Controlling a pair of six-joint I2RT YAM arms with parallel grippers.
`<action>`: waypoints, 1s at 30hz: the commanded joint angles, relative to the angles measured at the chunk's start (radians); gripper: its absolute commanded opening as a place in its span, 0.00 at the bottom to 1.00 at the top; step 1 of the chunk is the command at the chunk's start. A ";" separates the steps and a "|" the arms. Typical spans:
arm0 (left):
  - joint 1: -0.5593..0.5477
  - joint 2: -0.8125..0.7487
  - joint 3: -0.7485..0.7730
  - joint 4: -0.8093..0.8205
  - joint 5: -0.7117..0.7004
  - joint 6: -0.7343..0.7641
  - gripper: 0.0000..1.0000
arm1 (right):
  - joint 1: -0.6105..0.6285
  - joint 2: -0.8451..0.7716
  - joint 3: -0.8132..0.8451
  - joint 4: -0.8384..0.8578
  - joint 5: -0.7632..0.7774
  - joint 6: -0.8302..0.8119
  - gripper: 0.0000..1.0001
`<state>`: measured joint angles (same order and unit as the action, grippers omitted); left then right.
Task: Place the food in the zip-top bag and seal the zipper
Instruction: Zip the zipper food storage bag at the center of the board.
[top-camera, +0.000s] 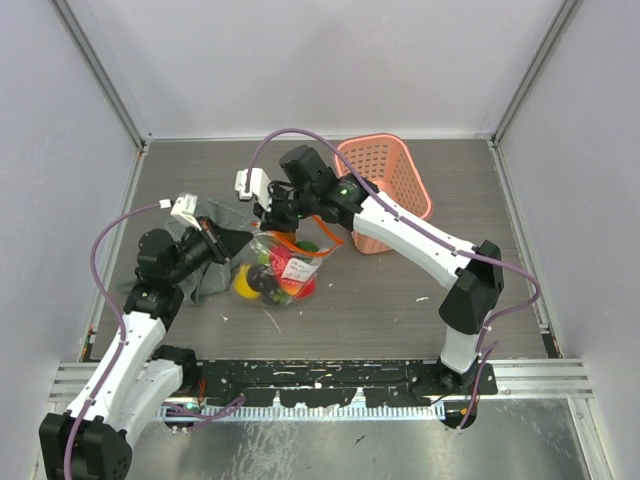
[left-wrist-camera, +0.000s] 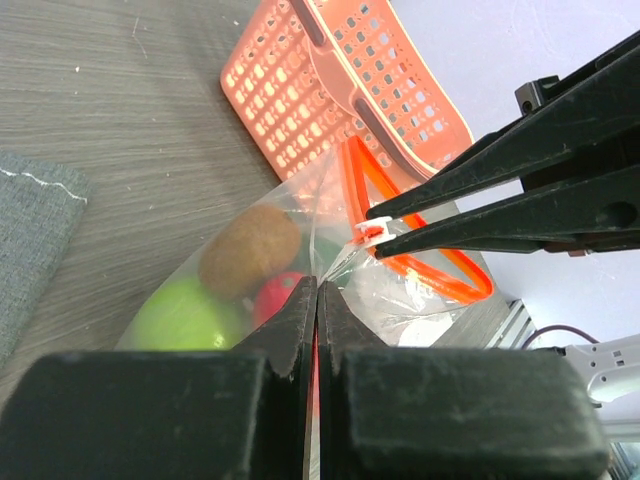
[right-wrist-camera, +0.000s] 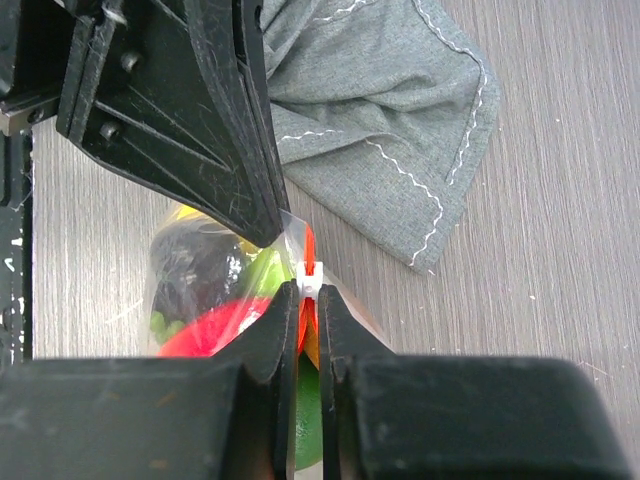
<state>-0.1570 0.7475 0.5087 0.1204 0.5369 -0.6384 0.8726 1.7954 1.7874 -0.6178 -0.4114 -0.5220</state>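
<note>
The zipper (top-camera: 310, 247) runs left-right — along the zip-top bag (top-camera: 280, 275)'s far edge.

Wood-grain table (top-camera: 400, 300) carries grey cloth (right-wrist-camera: 390, 110), pink basket (top-camera: 385, 165) and zip-top bag (top-camera: 282, 272).

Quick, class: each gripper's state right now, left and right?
Left gripper: shut on the zip-top bag edge.
Right gripper: shut on the slider tab of the zipper.

Robotics lab, enclosed test cell. Plain pale wall panels (top-camera: 320, 60) set in aluminium frame posts (top-camera: 100, 72). Wood-grain table (top-camera: 400, 300). Left arm (top-camera: 135, 350) and right arm (top-camera: 410, 235) bolted to metal rail (top-camera: 545, 375) at near edge. Purple cables (top-camera: 290, 131) loop exposed.
</note>
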 joint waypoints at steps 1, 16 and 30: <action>0.009 -0.007 -0.003 0.092 0.017 0.004 0.03 | -0.028 -0.075 0.016 -0.020 0.035 -0.015 0.01; 0.010 0.148 0.002 0.322 0.135 0.033 0.58 | -0.027 -0.081 0.044 -0.046 -0.006 -0.034 0.01; 0.010 0.270 -0.116 0.749 0.180 0.203 0.81 | -0.027 -0.071 0.073 -0.063 -0.018 -0.050 0.01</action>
<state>-0.1505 0.9810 0.4408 0.5842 0.6708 -0.5110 0.8421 1.7752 1.8042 -0.6907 -0.4091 -0.5552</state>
